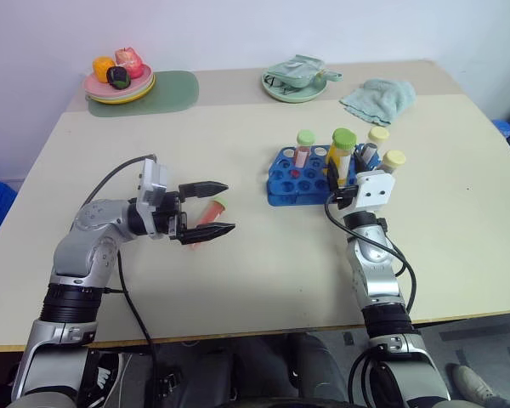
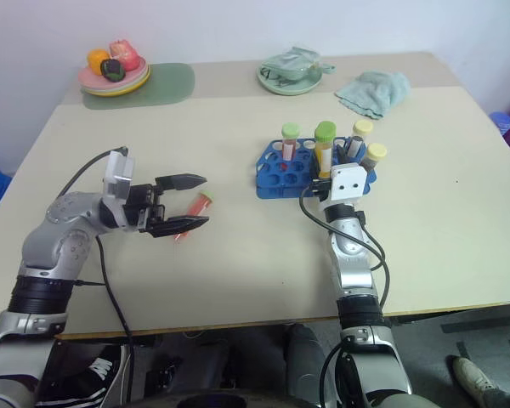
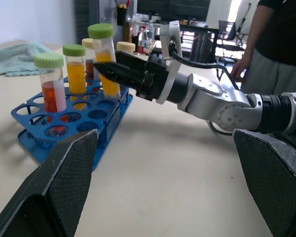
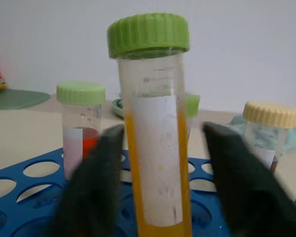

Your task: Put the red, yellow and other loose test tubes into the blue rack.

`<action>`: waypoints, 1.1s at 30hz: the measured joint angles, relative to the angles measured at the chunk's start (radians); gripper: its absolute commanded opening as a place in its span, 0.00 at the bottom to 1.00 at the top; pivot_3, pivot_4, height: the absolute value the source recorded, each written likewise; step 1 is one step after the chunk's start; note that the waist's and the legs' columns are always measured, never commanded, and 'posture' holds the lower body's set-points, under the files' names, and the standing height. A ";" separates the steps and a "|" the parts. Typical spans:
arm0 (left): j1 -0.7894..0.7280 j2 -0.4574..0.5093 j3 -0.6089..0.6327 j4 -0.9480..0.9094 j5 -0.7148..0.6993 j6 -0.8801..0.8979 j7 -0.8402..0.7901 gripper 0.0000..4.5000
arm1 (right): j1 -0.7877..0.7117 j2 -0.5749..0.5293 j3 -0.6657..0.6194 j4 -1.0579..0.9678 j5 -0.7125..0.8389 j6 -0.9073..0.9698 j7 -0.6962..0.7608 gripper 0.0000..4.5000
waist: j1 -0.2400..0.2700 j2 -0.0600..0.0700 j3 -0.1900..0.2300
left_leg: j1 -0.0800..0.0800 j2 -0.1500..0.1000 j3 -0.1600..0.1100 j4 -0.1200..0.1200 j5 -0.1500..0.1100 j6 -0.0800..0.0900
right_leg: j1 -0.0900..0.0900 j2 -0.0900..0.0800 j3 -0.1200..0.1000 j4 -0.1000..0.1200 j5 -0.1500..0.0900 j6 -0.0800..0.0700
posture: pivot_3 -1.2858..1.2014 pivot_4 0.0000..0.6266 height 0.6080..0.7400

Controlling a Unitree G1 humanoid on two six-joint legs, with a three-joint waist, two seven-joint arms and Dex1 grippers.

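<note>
The blue rack (image 1: 302, 180) stands right of the table's middle and holds several capped tubes. One is a red-filled tube with a green cap (image 1: 303, 146). Another is a yellow-filled tube with a green cap (image 4: 155, 133), standing upright in a hole. My right gripper (image 1: 347, 172) is at that yellow tube, open, one finger on each side with a gap showing. A red test tube with a green cap (image 1: 211, 212) lies loose on the table. My left gripper (image 1: 211, 207) hovers over it, open and pointing level toward the rack.
At the table's back left a plate of toy fruit (image 1: 119, 81) sits on a green mat (image 1: 170, 92). A green dish (image 1: 296, 82) and a teal cloth (image 1: 378, 99) lie at the back right. A person (image 3: 271, 44) stands at the table's near right.
</note>
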 measured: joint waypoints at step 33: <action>0.000 -0.001 0.000 0.000 0.000 0.001 0.008 1.00 | 0.000 -0.012 -0.017 -0.025 0.000 0.033 -0.009 0.47 | 0.000 0.000 0.000 | 0.000 0.000 0.000 0.000 0.000 0.000 | 0.000 0.000 0.000 0.000 0.000 0.000 | 0.52 0.24 1.00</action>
